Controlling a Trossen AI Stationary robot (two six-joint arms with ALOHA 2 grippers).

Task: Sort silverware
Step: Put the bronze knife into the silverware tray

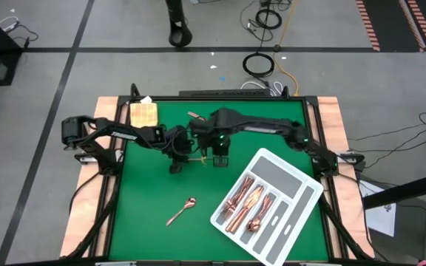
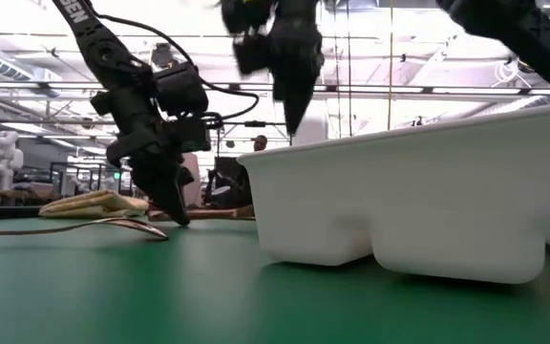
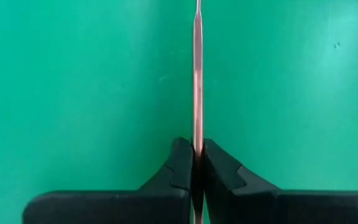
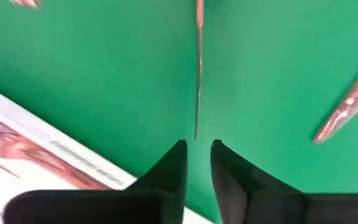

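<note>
My left fingers (image 3: 196, 163) pinch a copper utensil (image 3: 197, 74) edge-on above the green tabletop (image 3: 73, 81), right fingers (image 4: 197, 152) slightly spread beside the tray (image 1: 302, 193); I should keep the pinch firm and square.

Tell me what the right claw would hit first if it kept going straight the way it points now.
Probably the green table. The right claw points down at it, slightly open, with the tip of a thin copper utensil lying just ahead of the gap between its fingers. Depth is unclear, so it might touch that utensil first.
</note>
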